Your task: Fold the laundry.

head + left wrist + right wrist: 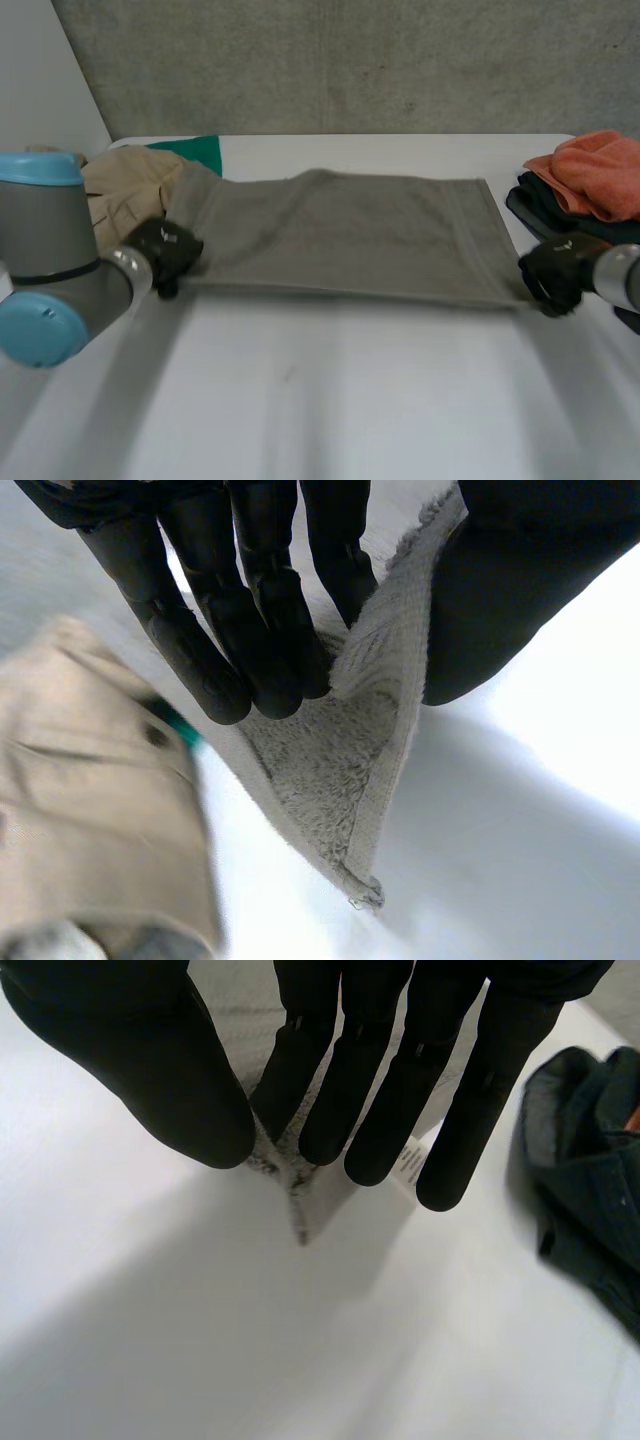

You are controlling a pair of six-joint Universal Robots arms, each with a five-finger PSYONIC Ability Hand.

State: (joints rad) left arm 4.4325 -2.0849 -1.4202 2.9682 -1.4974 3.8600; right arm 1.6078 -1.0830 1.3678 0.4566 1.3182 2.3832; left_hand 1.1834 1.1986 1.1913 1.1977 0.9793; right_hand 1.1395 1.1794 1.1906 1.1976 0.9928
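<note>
A: Where is the laundry, and which way does it lie?

B: A grey towel (340,235) is spread flat on the white surface (320,400), across the middle and toward the far side. Its long axis runs side to side, from the robot's left to its right. One short end points at each arm.

A: What are the hands doing?

B: The left hand (165,255) is at the towel's near left corner. In its wrist view, straight fingers (260,630) sit close together on one side of the hemmed edge. The thumb (500,600) is on the other side, pinching the cloth, and the corner tip sticks out past the fingertips. The right hand (555,275) is at the near right corner. Its straight fingers (380,1100) face the thumb (150,1070), and the corner is pinched between them. A small white label (408,1165) peeks out by the fingers.

A: What else is on the surface?

B: A crumpled beige garment (125,195) lies at the towel's left end, with a green cloth (195,153) behind it. Just beside the towel's right end, an orange towel (600,170) rests on dark folded clothing (540,205).
</note>
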